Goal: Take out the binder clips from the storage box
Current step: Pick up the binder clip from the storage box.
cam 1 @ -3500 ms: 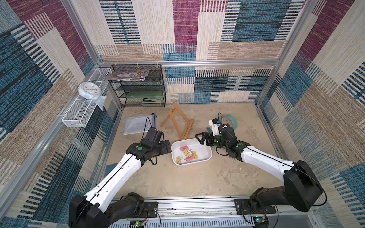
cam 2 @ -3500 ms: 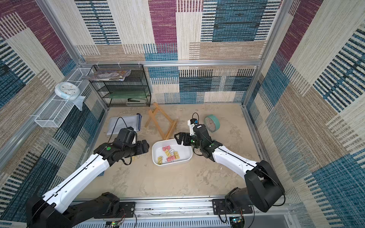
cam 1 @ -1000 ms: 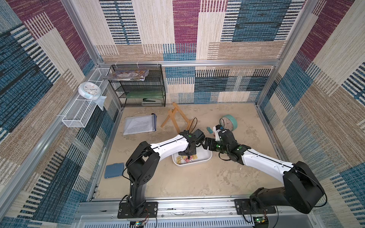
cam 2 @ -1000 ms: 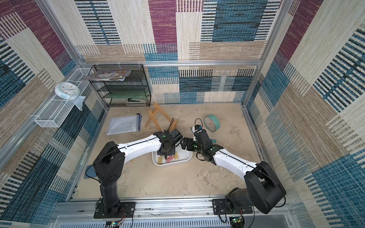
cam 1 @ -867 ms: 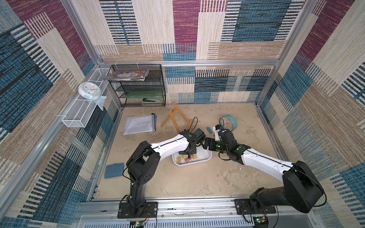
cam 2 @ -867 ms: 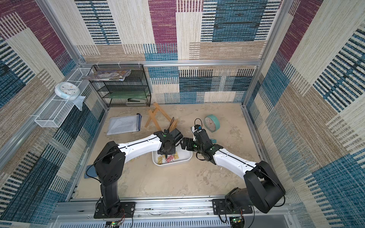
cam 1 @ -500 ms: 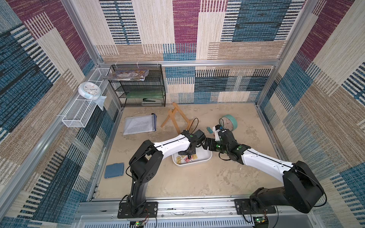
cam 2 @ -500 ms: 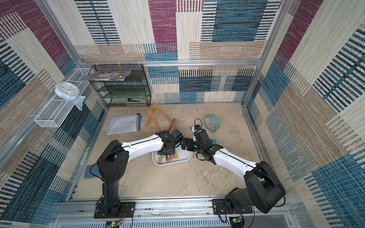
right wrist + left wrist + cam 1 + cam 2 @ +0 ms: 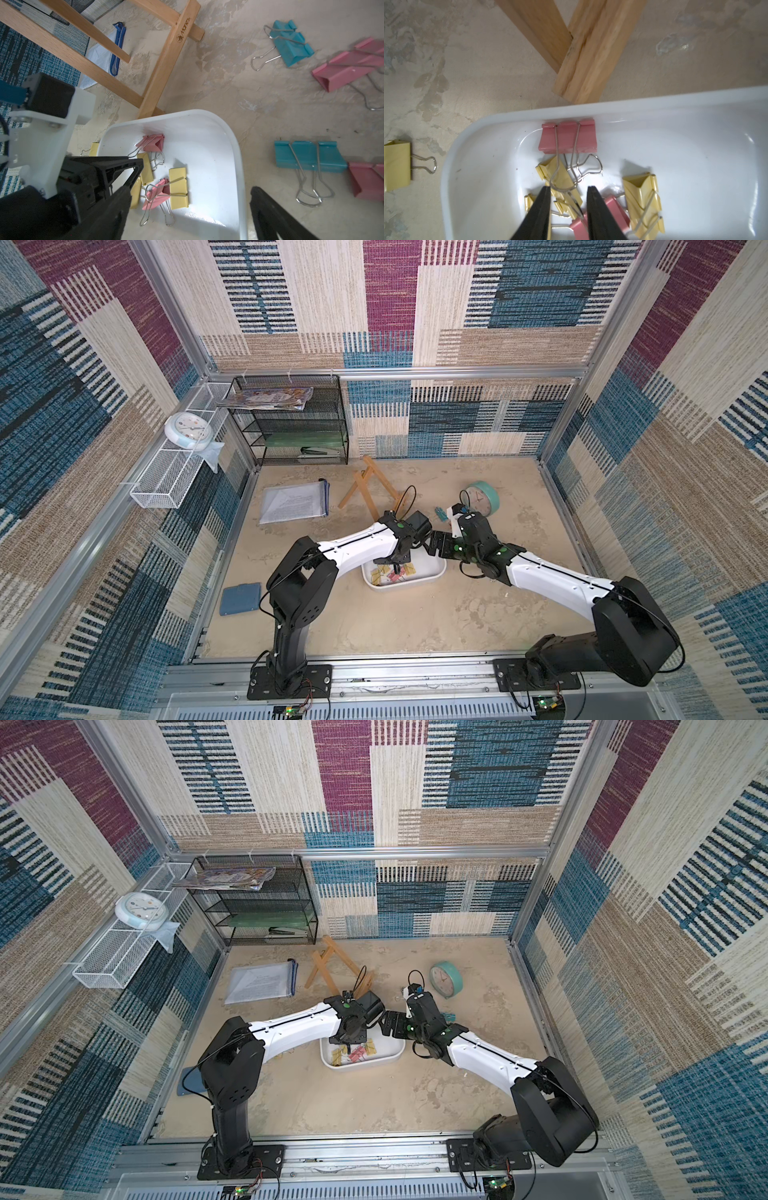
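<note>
Binder clips (image 9: 566,137) crowd one end of storage box (image 9: 675,101), touching wall.

Burnt-in brand mark, seemingly "Maries", on a leg of the wooden easel (image 9: 166,60).

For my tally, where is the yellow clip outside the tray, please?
In the left wrist view, the yellow clip lies on the table beside the tray, by its corner.

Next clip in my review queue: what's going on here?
The left gripper is down in the white storage box, jaws slightly apart over a tangle of pink and yellow binder clips, gripping none. The right gripper hovers open at the box's edge. Teal and pink clips already lie out on the table.
</note>
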`<move>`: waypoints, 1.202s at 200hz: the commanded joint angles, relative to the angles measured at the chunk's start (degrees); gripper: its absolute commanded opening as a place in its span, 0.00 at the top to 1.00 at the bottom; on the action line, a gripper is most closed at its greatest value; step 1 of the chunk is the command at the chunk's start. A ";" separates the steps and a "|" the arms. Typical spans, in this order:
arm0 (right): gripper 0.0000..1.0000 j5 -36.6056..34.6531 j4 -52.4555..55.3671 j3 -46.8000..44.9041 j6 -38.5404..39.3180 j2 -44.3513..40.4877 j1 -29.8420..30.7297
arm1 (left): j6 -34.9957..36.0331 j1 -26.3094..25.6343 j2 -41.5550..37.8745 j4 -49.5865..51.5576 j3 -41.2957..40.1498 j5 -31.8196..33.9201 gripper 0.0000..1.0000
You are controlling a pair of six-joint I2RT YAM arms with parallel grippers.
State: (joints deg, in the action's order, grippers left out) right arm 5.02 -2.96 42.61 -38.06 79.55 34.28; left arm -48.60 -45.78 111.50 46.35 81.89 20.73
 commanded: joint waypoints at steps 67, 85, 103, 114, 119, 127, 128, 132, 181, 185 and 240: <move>0.06 0.16 -0.77 -0.03 0.09 -0.01 0.01 | 0.10 0.05 -1.28 0.67 -0.87 -1.02 0.90; 0.06 0.17 -0.91 0.06 0.04 0.08 0.04 | 0.41 0.06 -2.76 0.67 -1.90 -1.86 0.99; 0.06 0.17 -0.91 0.23 0.09 0.26 0.07 | 0.42 -0.01 -4.29 0.63 -2.95 -2.73 1.00; 0.06 0.26 -0.91 0.38 0.03 0.43 0.00 | 0.54 0.03 -5.31 0.65 -3.58 -3.00 1.00; 0.06 0.34 -0.93 0.40 0.02 0.58 0.03 | 0.54 -0.01 -5.77 0.65 -3.85 -3.15 1.00; 0.06 0.48 -1.25 0.54 -0.05 0.75 0.04 | 0.62 0.01 -6.72 0.76 -4.22 -2.98 1.00; 0.06 0.45 -1.30 0.54 -0.02 0.77 0.02 | 0.70 0.00 -6.82 0.71 -4.25 -2.94 1.00; 0.06 0.63 -1.54 0.56 -0.02 0.85 0.01 | 0.74 -0.01 -7.36 0.73 -4.50 -2.80 1.00; 0.07 1.69 -2.58 1.65 0.01 2.10 0.01 | 3.74 0.03 -13.66 0.37 -5.61 -0.92 1.00; 0.07 1.70 -2.89 1.65 -0.09 2.10 0.00 | 4.13 -0.01 -14.45 -0.07 -5.94 -0.65 1.00; 0.07 1.27 -4.54 1.99 -0.67 2.05 -0.01 | 9.25 0.08 -24.43 -5.93 -11.70 2.20 1.00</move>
State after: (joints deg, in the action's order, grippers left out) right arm 6.46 -5.69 43.94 -38.37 81.60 34.33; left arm -43.03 -45.82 89.91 43.75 71.90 20.62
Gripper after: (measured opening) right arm 0.934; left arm 0.072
